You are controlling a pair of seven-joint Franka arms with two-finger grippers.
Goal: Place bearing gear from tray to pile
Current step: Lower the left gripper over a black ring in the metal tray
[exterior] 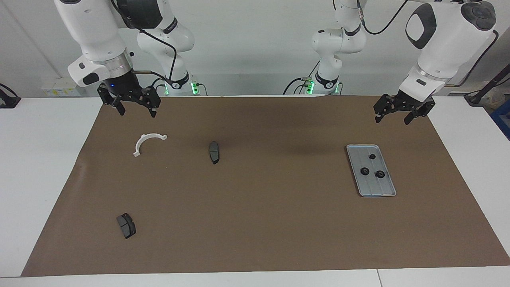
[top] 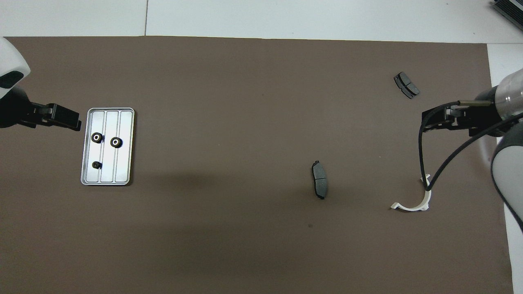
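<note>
The tray (exterior: 382,189) is laid lengthwise away from the robots, 3 gears (exterior: 364,171) on it. Both the left gripper (exterior: 398,115) and the right gripper (exterior: 135,107) are held raised, spread wide, empty.

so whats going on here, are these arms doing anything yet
Nothing is being handled yet. Three small black gears sit in the metal tray at the left arm's end of the table. The loose parts, a white half-ring bracket and two dark brake pads, lie toward the right arm's end. The left claw and right claw both hang open and empty.
</note>
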